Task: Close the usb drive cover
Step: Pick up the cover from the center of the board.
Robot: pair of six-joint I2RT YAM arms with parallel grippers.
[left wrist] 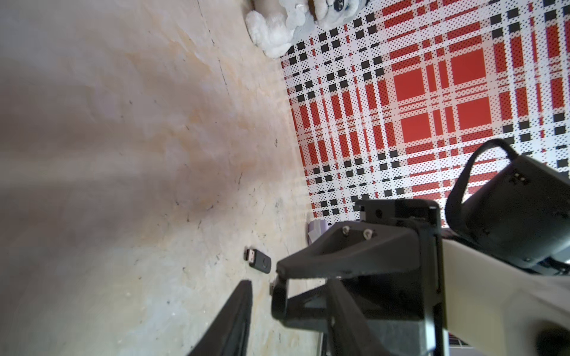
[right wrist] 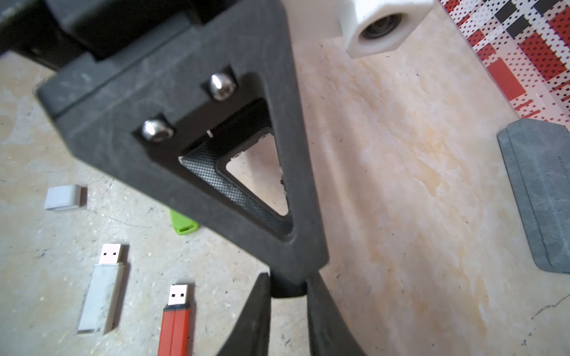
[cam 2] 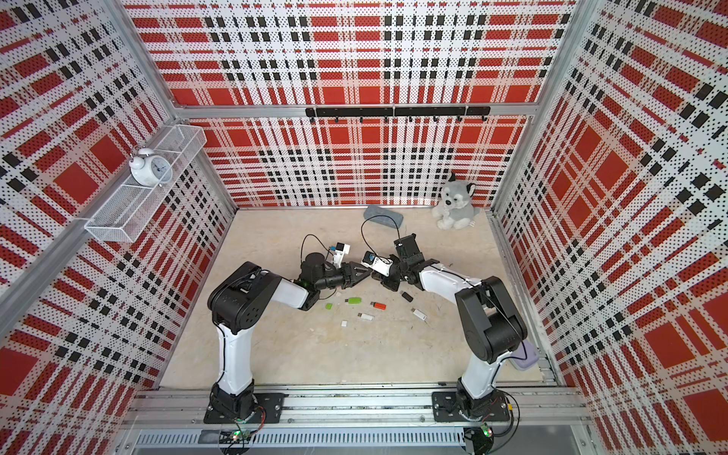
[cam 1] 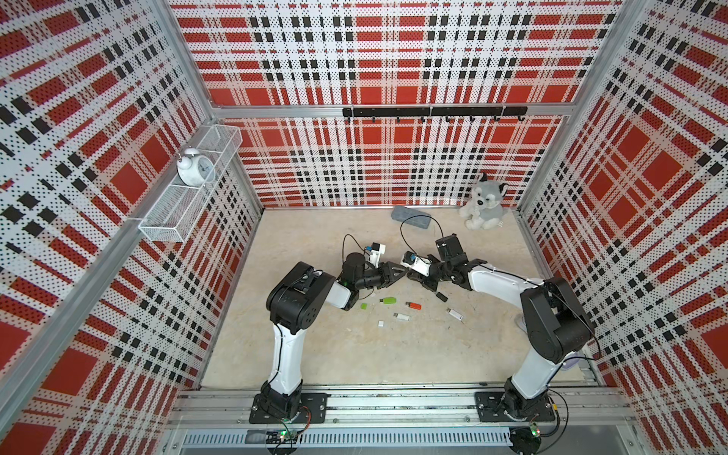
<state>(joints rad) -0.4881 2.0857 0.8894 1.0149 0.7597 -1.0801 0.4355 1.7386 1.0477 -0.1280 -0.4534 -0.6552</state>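
Black piece (right wrist: 288, 292) pinched by right gripper (right wrist: 288, 285), extended inward tip-to-tip with left gripper (cam 1: 402, 272) (spread unclear).

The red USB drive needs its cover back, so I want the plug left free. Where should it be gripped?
Pinch the red USB drive across its narrow plastic body, coming down from above: it lies flat on the table, and its metal plug sticks out bare at one end.
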